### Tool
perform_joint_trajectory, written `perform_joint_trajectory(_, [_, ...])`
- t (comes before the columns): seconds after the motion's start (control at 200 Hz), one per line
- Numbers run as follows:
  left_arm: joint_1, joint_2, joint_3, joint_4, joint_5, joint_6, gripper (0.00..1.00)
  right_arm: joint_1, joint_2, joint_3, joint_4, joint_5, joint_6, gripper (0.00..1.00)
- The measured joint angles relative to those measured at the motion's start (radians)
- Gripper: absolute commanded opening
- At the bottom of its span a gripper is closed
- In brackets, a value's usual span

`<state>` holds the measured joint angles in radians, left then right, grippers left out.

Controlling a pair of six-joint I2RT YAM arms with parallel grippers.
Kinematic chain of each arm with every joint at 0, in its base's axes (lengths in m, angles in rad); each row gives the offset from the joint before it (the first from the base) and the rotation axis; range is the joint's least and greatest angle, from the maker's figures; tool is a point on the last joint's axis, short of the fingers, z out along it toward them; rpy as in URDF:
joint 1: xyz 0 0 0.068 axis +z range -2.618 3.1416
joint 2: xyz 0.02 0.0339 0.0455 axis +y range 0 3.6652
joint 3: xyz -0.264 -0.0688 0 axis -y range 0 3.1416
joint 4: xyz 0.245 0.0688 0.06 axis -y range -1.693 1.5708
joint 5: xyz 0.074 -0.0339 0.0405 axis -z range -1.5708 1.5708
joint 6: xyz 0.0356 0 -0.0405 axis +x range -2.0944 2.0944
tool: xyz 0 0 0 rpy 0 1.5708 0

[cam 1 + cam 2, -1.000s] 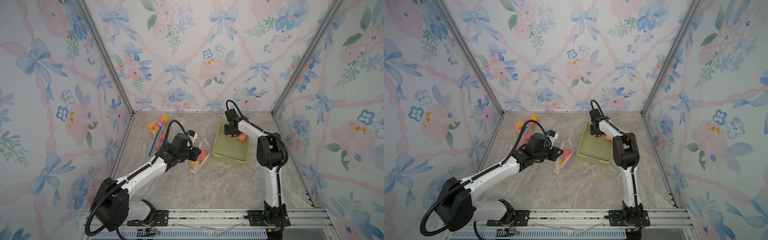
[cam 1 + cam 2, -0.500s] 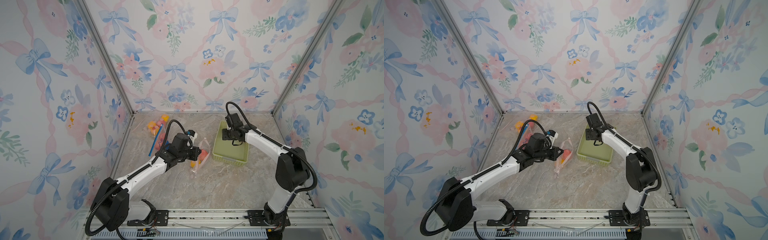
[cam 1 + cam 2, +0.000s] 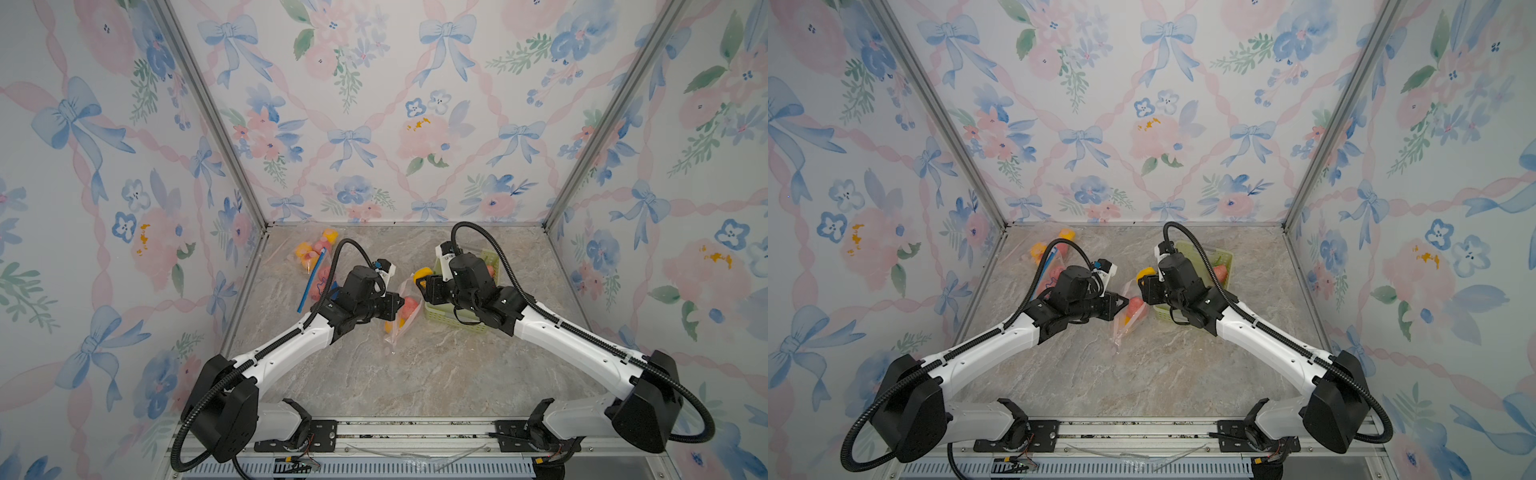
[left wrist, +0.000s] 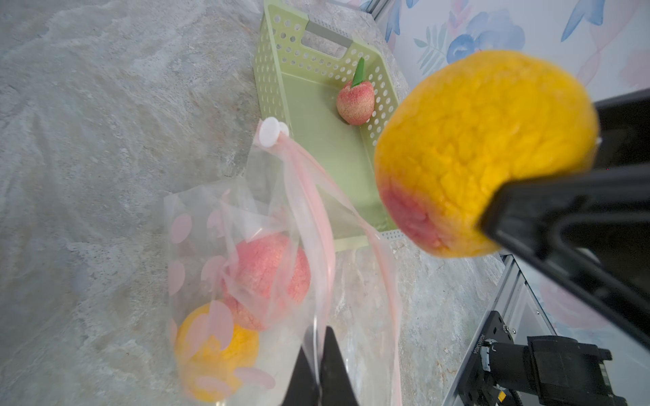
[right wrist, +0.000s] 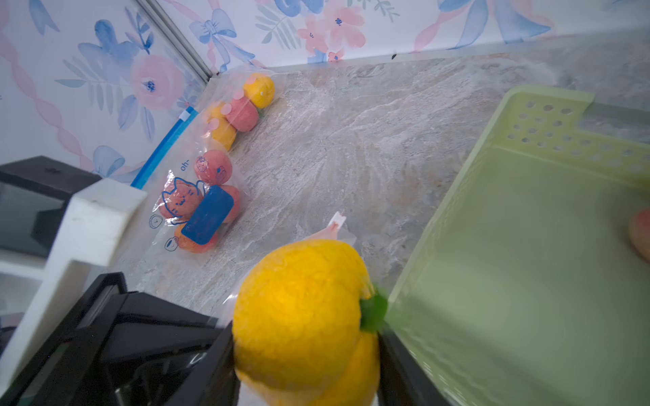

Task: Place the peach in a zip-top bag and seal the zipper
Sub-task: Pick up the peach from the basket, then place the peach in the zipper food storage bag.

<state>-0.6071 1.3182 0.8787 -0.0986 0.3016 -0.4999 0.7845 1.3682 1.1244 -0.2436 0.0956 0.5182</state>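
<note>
Far left, by the back corner, two filled bags (image 3: 313, 266) lie on the table (image 3: 415, 374). My left gripper (image 4: 318, 355) is pinched tight on the rim of the zip-top bag (image 4: 246, 246). The bag's mouth gapes, with a pink fruit (image 4: 271, 277) and a yellow one (image 4: 214, 355) inside. Next over, my right gripper (image 5: 306, 355) is partly spread, clamping the yellow peach (image 5: 299, 313) off the table, just beside that mouth. Rightmost, the green basket (image 4: 274, 81) holds one pink peach (image 4: 355, 102).
</note>
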Motion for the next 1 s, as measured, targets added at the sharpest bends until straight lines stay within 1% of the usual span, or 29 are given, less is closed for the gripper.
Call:
perform_joint_trajectory(0.145, [0.000, 0.000, -0.001, 0.000, 0.003, -0.003, 0.00, 0.043, 0.014, -0.016, 0.038, -0.003, 0.029, 0.54])
perform_joint_trajectory(0.405, [0.002, -0.008, -0.007, 0.009, -0.017, -0.023, 0.00, 0.077, 0.040, -0.053, 0.056, 0.024, 0.074, 0.54])
perform_joint_trajectory(0.65, [0.005, -0.011, -0.012, 0.040, -0.038, -0.060, 0.00, 0.092, 0.040, -0.096, 0.043, 0.047, 0.085, 0.55])
perform_joint_trajectory(0.825, [0.005, -0.024, -0.013, 0.069, -0.041, -0.088, 0.00, 0.124, 0.040, -0.097, 0.027, 0.047, 0.051, 0.56])
perform_joint_trajectory(1.0, [0.005, -0.043, -0.015, 0.094, -0.011, -0.118, 0.00, 0.164, 0.046, -0.096, 0.023, 0.048, -0.017, 0.56])
